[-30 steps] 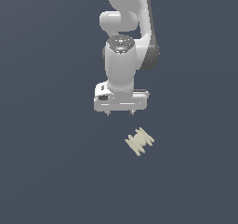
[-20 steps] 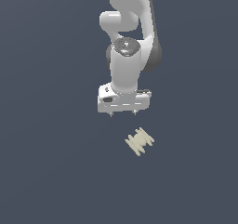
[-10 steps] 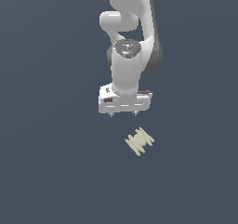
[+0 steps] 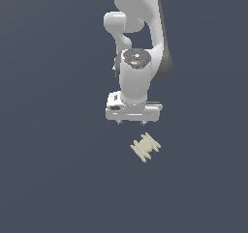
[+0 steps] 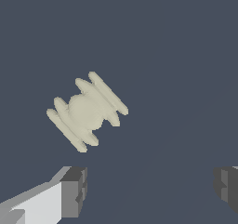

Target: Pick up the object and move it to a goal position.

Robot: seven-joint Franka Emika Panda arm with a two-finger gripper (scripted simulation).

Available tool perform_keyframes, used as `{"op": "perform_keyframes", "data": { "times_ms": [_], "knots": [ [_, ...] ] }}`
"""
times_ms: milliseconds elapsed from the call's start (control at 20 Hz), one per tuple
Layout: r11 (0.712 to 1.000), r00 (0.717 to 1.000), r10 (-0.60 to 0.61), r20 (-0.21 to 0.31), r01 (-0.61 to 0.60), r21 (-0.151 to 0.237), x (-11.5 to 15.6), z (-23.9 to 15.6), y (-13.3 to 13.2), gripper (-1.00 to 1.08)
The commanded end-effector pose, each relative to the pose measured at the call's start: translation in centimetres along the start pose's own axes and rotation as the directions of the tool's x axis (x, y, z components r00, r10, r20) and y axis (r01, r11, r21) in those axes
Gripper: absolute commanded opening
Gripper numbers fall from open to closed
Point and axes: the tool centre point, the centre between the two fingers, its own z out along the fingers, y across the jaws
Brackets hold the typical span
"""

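The object (image 4: 145, 146) is a small pale cream ribbed piece with several flat fins, lying on the dark floor. It also shows in the wrist view (image 5: 87, 111), lying at a slant. My gripper (image 4: 132, 123) hangs open and empty just above and behind it, a little toward the exterior view's left. In the wrist view the two dark fingertips (image 5: 74, 192) stand wide apart, and the object lies outside the gap between them, off to one fingertip's side.
The white arm (image 4: 138, 43) rises behind the gripper. A plain dark grey floor (image 4: 48, 179) surrounds the object.
The gripper has swung its hand slightly and shifted a little toward the object. The object has not moved.
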Motion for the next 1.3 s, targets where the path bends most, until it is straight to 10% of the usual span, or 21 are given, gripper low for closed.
{"op": "perform_keyframes", "data": {
  "times_ms": [0,600,1250],
  "knots": [
    [0.999,0.999,0.054,0.003,-0.054,0.002,0.3,0.6,-0.5,1.00],
    [0.940,0.940,0.342,0.016,-0.342,0.003,1.8,3.8,-3.1,1.00],
    [0.790,0.790,0.613,0.022,-0.613,-0.010,3.0,7.5,-6.1,1.00]
  ]
}}
